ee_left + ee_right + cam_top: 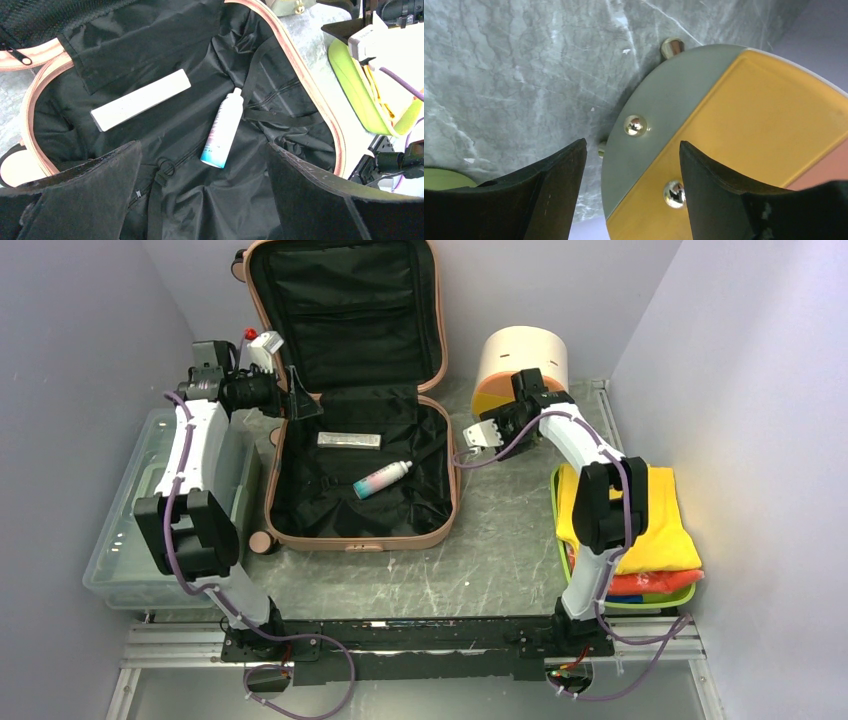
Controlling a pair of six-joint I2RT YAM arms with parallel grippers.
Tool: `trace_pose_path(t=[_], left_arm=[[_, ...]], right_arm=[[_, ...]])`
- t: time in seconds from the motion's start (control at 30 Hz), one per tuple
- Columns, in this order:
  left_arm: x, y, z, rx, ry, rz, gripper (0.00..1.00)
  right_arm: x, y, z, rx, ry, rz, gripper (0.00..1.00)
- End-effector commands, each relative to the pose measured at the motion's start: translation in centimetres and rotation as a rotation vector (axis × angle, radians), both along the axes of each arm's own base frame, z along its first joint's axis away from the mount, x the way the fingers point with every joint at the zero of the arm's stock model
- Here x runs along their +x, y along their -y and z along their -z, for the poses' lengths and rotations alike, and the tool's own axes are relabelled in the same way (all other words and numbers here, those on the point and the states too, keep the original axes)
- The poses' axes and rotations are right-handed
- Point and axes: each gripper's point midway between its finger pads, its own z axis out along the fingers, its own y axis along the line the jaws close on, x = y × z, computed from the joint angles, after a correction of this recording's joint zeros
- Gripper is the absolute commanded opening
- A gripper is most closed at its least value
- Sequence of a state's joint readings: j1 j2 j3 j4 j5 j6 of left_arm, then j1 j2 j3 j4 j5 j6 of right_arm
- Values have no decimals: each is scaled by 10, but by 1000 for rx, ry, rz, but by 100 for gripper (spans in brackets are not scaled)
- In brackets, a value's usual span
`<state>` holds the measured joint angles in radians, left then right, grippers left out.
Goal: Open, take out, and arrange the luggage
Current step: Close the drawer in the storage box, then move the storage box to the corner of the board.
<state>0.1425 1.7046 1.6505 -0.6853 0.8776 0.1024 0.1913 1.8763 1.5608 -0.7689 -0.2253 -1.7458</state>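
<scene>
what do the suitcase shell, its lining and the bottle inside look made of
Luggage shell: likely hard plastic, smooth salmon-pink rim holding its shape. Lining: thin black fabric, wrinkled, slight sheen. Bottle: probably plastic, glossy white fading to teal.

The left white-and-black jointed arm [195,455] rises from its base at the near edge, elbow folded back, forearm reaching away from the base, wrist turned inward toward the right. The left black two-finger gripper [203,145] tilts downward, jaws spread wide. The right white-and-black jointed arm [590,455] folds the same way, its wrist angled to the left. The right black two-finger gripper [633,145] has its jaws parted.
</scene>
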Motion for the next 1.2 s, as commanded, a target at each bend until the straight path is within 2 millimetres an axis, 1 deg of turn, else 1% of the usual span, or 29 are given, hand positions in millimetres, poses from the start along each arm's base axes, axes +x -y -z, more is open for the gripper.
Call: trace_pose_path(t=[0.0,0.2,0.4,0.57,0.7,0.73,0.83,0.97,1.03,1.07,1.1,1.17], left_arm=[[-14,1,-22,15,77,22,99],[-17,-2,-22,23,80,15,99],[-15,-3,-21,20,76,12,99],[-13,-3,-20,12,73,12,100],[-12,-3,-20,9,70,14,99],[-11,-3,-20,8,71,15,99],[-10,-3,-19,4,67,15,99],[-8,-4,-18,2,64,16,99],[-7,-3,-18,-2,61,18,100],[-6,-3,-18,-4,63,19,100],[-6,-3,-17,-5,60,20,100],[-5,-3,-18,-7,59,21,99]], right_arm=[[6,-1,-1,-82,20,-141,70],[19,10,24,-178,16,-154,68],[34,16,44,-251,49,-170,66],[52,20,49,-287,105,-156,61],[58,19,49,-299,130,-163,56],[58,20,50,-303,132,-164,52],[57,22,50,-316,127,-167,37],[53,24,51,-324,99,-169,14],[48,25,51,-325,81,-172,8],[45,25,52,-328,68,-178,3],[42,26,52,-330,59,-180,0],[35,25,51,-321,32,-190,0]])
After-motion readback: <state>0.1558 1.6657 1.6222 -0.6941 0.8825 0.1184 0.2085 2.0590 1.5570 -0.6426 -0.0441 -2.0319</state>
